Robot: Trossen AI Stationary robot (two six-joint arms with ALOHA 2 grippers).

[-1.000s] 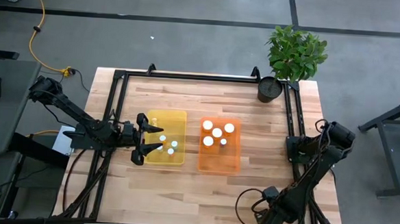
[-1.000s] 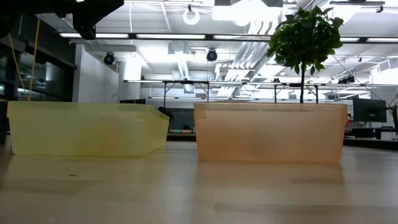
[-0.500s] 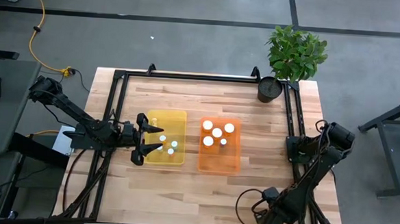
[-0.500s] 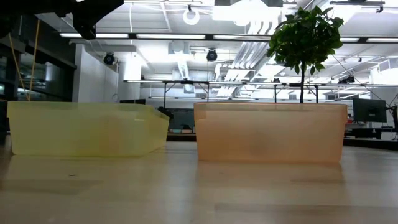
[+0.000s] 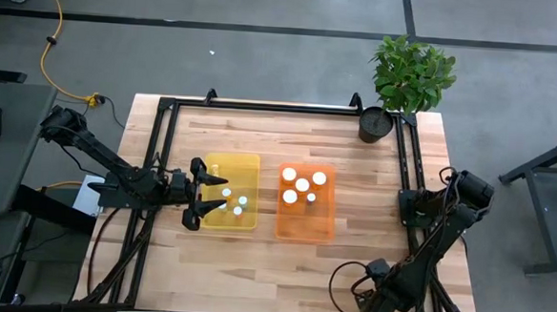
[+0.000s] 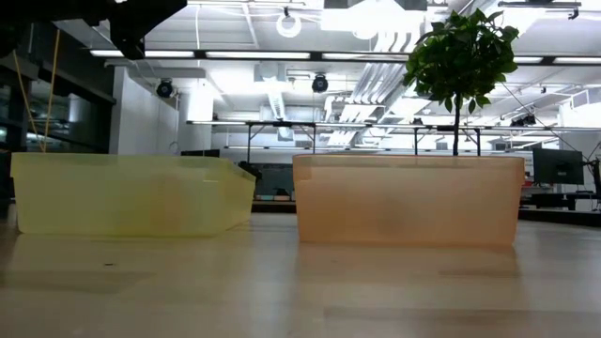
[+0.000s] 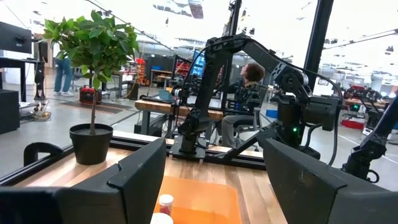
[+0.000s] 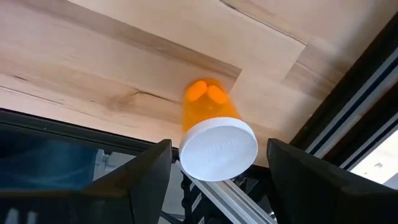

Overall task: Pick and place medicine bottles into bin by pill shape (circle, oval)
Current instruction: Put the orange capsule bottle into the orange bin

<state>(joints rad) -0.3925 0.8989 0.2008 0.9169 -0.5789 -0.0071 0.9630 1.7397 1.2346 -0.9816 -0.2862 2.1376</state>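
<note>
At least four white-capped medicine bottles (image 5: 237,203) stand in the yellow bin (image 5: 249,164). Several more bottles (image 5: 302,185) stand in the orange bin (image 5: 323,225). My left gripper (image 5: 217,192) is open and empty above the yellow bin's left rim; its wrist view (image 7: 214,162) looks across at the orange bin (image 7: 199,193). My right gripper (image 8: 219,171) is open at the table's right side, under its folded arm (image 5: 448,198). An amber bottle (image 8: 208,106) with a white cap (image 8: 219,149) shows between its fingers, small gaps on both sides, its cap toward the camera and its base toward the wood.
A potted plant (image 5: 378,123) stands at the far right corner. A black frame rail (image 8: 348,106) runs beside the amber bottle. Both bins (image 6: 131,195) (image 6: 408,199) sit at the table's middle, with bare wood on their near side.
</note>
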